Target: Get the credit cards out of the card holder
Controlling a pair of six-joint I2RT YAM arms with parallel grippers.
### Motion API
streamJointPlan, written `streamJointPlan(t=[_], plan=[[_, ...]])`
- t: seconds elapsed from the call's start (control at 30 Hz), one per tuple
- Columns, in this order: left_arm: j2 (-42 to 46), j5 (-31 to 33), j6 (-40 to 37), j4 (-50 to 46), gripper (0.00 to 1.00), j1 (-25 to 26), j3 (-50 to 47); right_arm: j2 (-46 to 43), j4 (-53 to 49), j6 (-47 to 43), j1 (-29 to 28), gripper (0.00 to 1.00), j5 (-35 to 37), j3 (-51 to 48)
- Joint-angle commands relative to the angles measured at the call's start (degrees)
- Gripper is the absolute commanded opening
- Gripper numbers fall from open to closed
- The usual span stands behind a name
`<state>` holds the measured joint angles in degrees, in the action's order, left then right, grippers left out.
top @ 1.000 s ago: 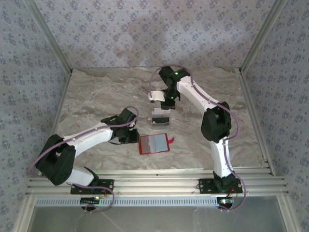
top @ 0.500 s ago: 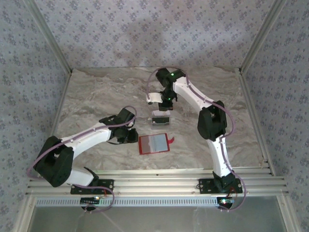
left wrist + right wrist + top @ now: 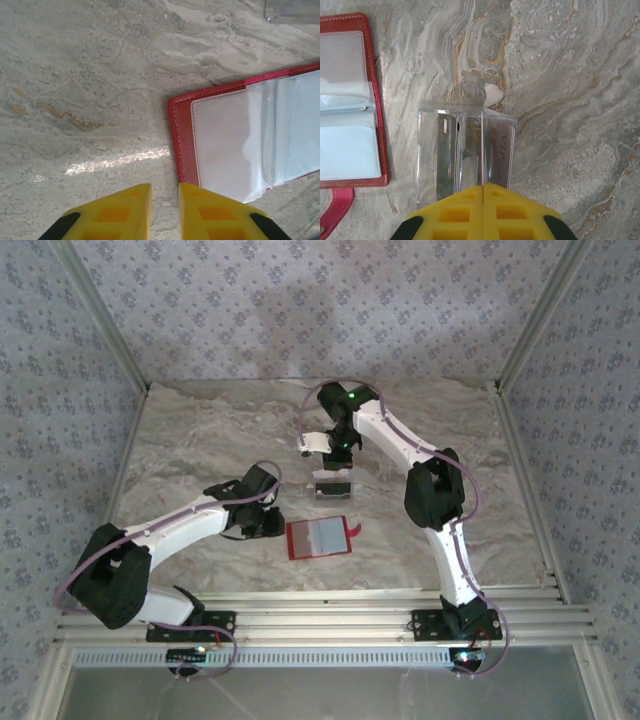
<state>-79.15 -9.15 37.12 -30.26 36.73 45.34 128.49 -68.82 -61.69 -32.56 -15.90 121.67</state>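
The red card holder (image 3: 319, 538) lies open on the table, its pale clear-sleeved panel (image 3: 225, 145) up and its snap tab (image 3: 334, 212) off its right edge. My left gripper (image 3: 165, 189) rests by its left edge, fingers narrowly open over bare table. My right gripper (image 3: 483, 187) hangs over a clear plastic tray (image 3: 333, 483), shut on a thin credit card (image 3: 482, 150) seen edge-on. Two more credit cards stand in the tray: a dark-banded one (image 3: 445, 150) and a pale one with red lettering (image 3: 502, 152).
The tray (image 3: 427, 150) stands just behind the card holder (image 3: 375, 100). The marbled tabletop (image 3: 200, 450) stretches to patterned walls on three sides. A metal rail (image 3: 320, 620) runs along the near edge by the arm bases.
My right gripper and its arm have shifted slightly left above the tray. The left arm, card holder and tray have hardly moved.
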Motion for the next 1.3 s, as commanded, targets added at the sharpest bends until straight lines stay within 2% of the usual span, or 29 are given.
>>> streamJointPlan(t=[0.0,0.2,0.33,0.43,0.57,0.63,0.7,0.73,0.8,0.87,0.93,0.97,1.0,1.07,1.23,1.27], plan=[[1.3,0.36,0.34,-1.2,0.22,-0.45,-0.17,0.8,-1.01,1.0,0.0,0.0,-2.49,0.84],[0.65,0.34,0.39,-0.87,0.22,-0.48,-0.26,-0.02,0.89,1.8,1.32,0.0,-4.72,-3.15],[0.37,0.44,0.4,-0.67,0.23,-0.65,-0.17,-2.3,5.15,3.89,2.01,0.19,-3.54,-6.84],[0.23,1.03,0.08,-0.42,0.23,-1.1,-0.03,-5.52,9.33,5.55,2.74,0.29,-1.47,-9.93],[0.05,2.82,-0.97,-0.01,0.27,-2.44,0.34,-10.79,16.66,8.48,3.89,0.33,1.53,-15.49],[-0.01,4.02,-1.72,0.71,0.32,-3.27,0.35,-14.16,20.2,10.16,4.67,0.38,2.39,-18.82],[-0.21,5.27,-2.63,1.58,0.39,-4.25,0.76,-17.91,23.37,11.44,5.47,0.39,1.48,-22.83],[-0.43,5.93,-3.21,1.98,0.44,-4.7,1.02,-19.56,24.95,12.34,5.78,0.4,1.29,-24.9],[-0.95,8.64,-4.29,2.69,0.55,-5.87,1.71,-23.64,29.61,15.34,6.61,0.47,2.62,-29.88],[-1.62,10.98,-5.67,3.61,0.64,-7.4,2.28,-27.86,35.54,19.08,7.74,0.61,4.8,-35.76],[-2.41,14.65,-6.85,4.19,0.74,-8.88,2.86,-32.54,41.02,23.23,9.49,0.81,6.41,-41.66],[-2.72,16.59,-7.79,4.58,0.94,-9.82,3.08,-34.81,44.01,25.23,10.72,0.99,7.27,-44.69],[-2.97,18.78,-8.67,5.26,1.0,-10.53,3.32,-36.93,46.71,27.42,11.97,1.0,8.22,-47.98],[-3.36,23.86,-9.64,6.01,1.0,-12.17,3.62,-40.41,50.71,31.68,14.25,1.0,9.23,-53.74],[-3.62,41.21,-12.12,12.2,1.0,-15.57,2.42,-46.7,63.67,40.74,20.21,1.0,13.55,-69.21],[-3.63,40.81,-11.46,12.23,1.0,-17.69,2.94,-47.58,67.61,42.82,21.75,1.0,14.0,-72.51]])
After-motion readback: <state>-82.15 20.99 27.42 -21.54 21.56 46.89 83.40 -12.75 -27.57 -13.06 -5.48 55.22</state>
